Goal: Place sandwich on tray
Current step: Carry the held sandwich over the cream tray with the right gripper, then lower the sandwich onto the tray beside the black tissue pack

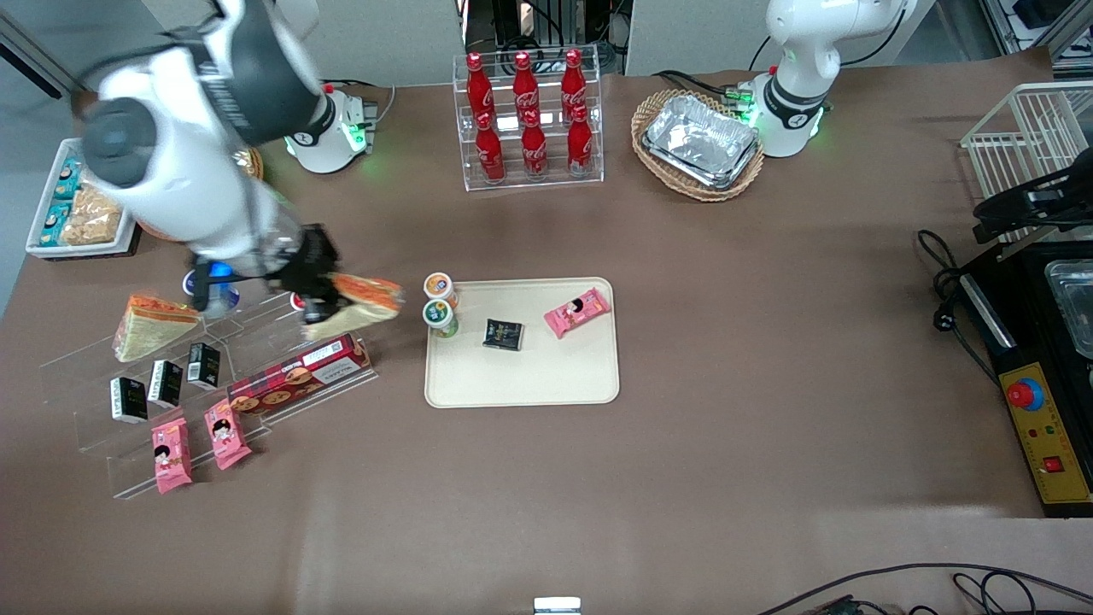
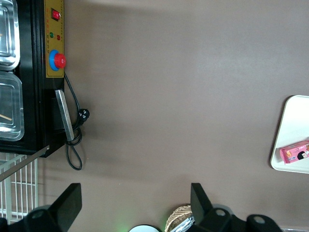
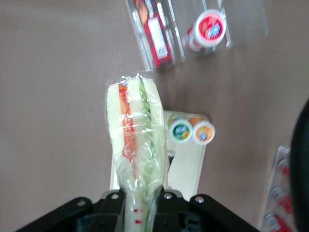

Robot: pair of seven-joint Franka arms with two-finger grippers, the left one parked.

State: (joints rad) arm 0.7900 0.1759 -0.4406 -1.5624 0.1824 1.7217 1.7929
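Carrying step | gripper (image 1: 329, 301) fingers clenched on sandwich (image 1: 363, 303), above the surface, beside the tray (image 1: 521, 380) toward the working arm's end | handling: likely light, soft bread, slippery wrap, crushes easily | grip: narrow end, gentle | second sandwich (image 1: 149, 325) stays on rack

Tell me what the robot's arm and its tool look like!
The working arm is chunky and rounded, glossy white with dark grey joint caps. Its tool is black and boxy with two fingers. The round white base glows green, with thin cables running from it.
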